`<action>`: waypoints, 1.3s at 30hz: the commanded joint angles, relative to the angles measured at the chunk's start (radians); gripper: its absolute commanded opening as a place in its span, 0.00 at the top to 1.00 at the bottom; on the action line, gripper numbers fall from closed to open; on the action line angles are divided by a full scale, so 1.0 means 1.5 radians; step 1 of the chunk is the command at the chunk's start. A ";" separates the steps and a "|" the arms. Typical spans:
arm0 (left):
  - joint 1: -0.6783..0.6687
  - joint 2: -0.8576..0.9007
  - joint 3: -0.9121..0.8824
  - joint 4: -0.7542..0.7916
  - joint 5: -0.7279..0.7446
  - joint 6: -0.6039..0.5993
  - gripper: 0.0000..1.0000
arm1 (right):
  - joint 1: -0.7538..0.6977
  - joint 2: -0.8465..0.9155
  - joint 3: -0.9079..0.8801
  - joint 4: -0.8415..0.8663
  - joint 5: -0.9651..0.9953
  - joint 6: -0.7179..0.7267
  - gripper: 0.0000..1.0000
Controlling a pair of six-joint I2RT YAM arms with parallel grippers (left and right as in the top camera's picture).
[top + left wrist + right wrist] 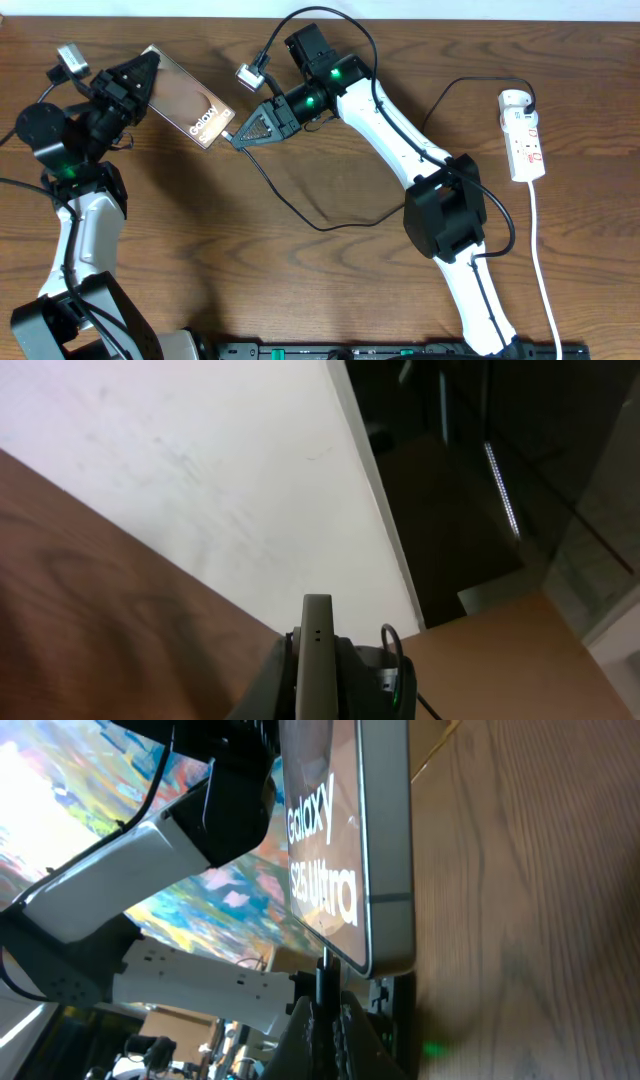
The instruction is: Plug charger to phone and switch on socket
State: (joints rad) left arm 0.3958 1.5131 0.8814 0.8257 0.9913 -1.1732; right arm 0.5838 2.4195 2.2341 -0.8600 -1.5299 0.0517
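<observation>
The phone, a flat rectangular slab with a silvery-grey frame and a glossy brownish face, is above the far left part of the brown wooden table, held diagonally with its face up toward the overhead camera. White lettering sits near its inner end, and the right wrist view shows it as "Galaxy S25 Ultra", with a silvery-grey edge band around the face. The phone is held well above the wood. The left gripper is clamped on the phone's outer end, and its own camera shows the thin edge pinched between the dark fingers. At the lettered end, the right gripper is closed on the small silvery plug tip of the charger, which meets the phone's end edge. Whether it is fully seated cannot be told. The thin black cable loops across the table to a white rounded adapter plugged into the far end of the socket, a white elongated power strip with red markings at the right. Its thicker white cord trails toward the near edge.
</observation>
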 commanded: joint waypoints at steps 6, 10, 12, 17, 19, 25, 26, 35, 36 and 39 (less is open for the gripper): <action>-0.048 -0.006 0.004 0.017 0.077 -0.009 0.93 | 0.009 -0.016 0.007 0.031 -0.021 0.035 0.99; -0.048 -0.006 0.004 0.017 0.079 -0.009 0.93 | 0.008 -0.016 0.007 0.034 -0.021 0.035 0.99; -0.048 -0.006 0.004 0.017 0.082 -0.009 0.93 | 0.008 -0.016 0.007 0.040 -0.021 0.035 0.99; -0.048 -0.006 0.004 0.017 0.091 -0.009 0.93 | 0.007 -0.016 0.007 0.048 -0.021 0.035 0.99; -0.048 -0.006 0.004 0.017 0.101 -0.009 0.93 | 0.006 -0.016 0.007 0.048 -0.021 0.035 0.99; -0.047 -0.006 0.004 0.018 0.141 -0.009 0.93 | 0.000 -0.016 0.007 0.053 -0.022 0.035 0.99; -0.047 -0.006 0.004 0.018 0.148 -0.008 0.93 | -0.001 -0.016 0.007 0.054 -0.022 0.035 0.99; -0.047 -0.006 0.004 0.037 0.214 -0.001 0.93 | -0.013 -0.016 0.007 0.055 -0.022 0.035 0.99; -0.047 -0.006 0.004 0.037 0.219 0.002 0.93 | -0.013 -0.016 0.007 0.055 -0.022 0.035 0.99; -0.046 -0.006 0.004 0.037 0.229 0.001 0.93 | -0.016 -0.016 0.007 0.055 -0.022 0.035 0.99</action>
State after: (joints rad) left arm 0.3672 1.5131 0.8925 0.8856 1.0859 -1.1618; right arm 0.5705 2.4195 2.2272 -0.7967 -1.5509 0.0994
